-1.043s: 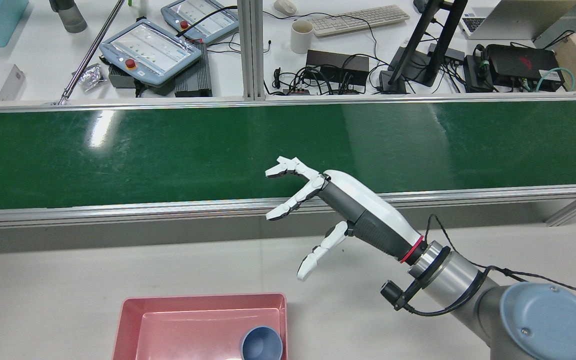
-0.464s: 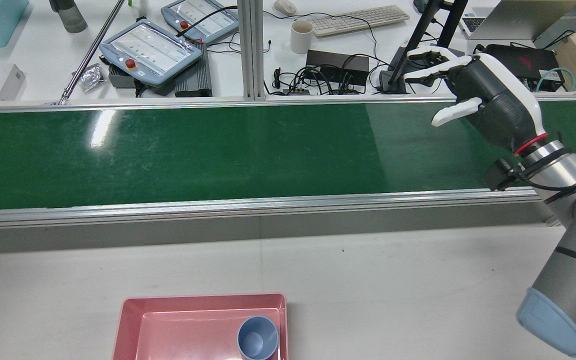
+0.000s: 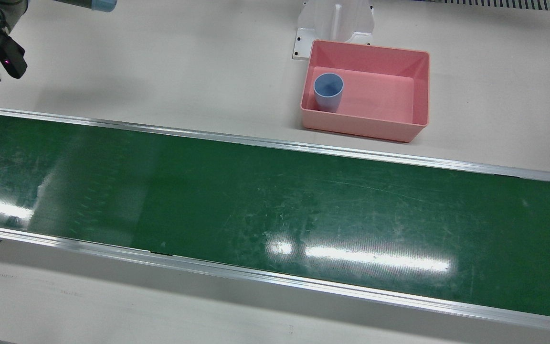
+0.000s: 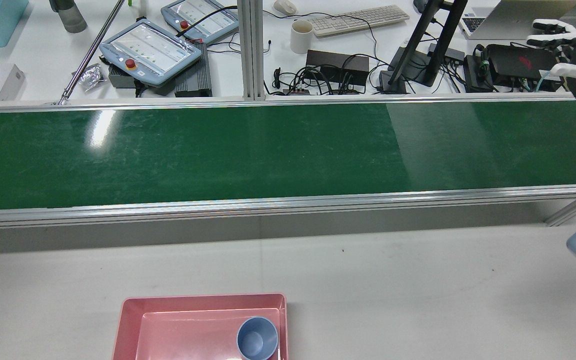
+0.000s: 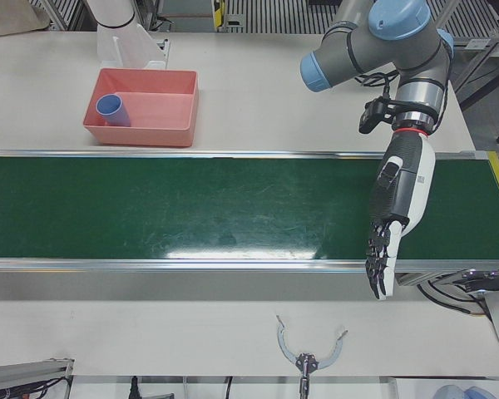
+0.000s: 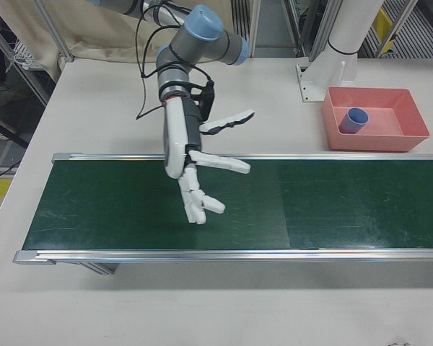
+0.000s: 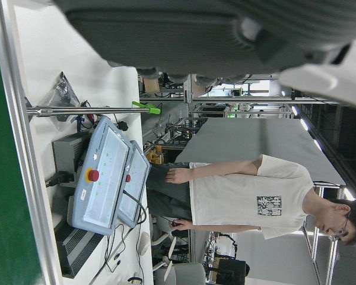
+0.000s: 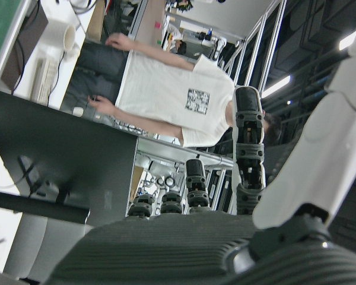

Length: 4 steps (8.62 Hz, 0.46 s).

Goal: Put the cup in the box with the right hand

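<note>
**Cup sits in box, both hands empty**

The cup stands upright in the pink box, against a corner. Only the right-front view shows the whole right hand, empty, fingers spread above the belt. The left hand hangs released, fingers extended, over the belt's far end.

Rear cam sits high behind me, facing fwd over the conveyor belt. Front cam looks near straight down. Left-/right-front cams face me, each covering half. Wrist cams lie sideways, close-up. Rear and front share the pink box.
</note>
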### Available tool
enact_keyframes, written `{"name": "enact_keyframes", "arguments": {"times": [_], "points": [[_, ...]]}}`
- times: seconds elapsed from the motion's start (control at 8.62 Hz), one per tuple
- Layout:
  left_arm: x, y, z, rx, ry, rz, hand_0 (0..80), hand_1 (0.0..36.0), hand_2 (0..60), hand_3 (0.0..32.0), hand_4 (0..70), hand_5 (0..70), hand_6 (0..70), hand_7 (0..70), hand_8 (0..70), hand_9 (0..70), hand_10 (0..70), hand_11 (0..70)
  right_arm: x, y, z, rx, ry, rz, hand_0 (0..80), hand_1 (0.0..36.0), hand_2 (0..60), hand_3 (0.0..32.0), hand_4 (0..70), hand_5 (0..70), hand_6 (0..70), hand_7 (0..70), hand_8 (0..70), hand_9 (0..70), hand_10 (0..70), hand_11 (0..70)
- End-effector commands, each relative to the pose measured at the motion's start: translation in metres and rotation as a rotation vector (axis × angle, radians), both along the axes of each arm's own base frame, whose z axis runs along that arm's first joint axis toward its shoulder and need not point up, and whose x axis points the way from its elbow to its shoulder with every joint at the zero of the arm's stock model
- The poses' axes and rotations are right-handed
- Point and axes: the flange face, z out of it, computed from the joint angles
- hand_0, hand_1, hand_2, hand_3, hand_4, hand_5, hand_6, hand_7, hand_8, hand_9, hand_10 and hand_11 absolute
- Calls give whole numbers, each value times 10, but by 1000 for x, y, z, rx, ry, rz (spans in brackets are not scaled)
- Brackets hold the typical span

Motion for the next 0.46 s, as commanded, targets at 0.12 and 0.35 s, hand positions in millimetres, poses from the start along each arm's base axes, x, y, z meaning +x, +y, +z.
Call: {"name": "enact_keyframes", "arguments": {"times": [0.12,0.35], "points": [[1,0,1,0,0,1,0,0,0,0,0,0,0,0,0,0,0,0,93,-22,126,-21,-8,43,474,26,0,0,610,17,90,362,59,145,73,107],[1,0,1,-2,0,1,0,0,0,0,0,0,0,0,0,0,0,0,95,-22,124,-12,-30,42,468,4,0,0,671,13,100,415,67,169,93,134]]}}
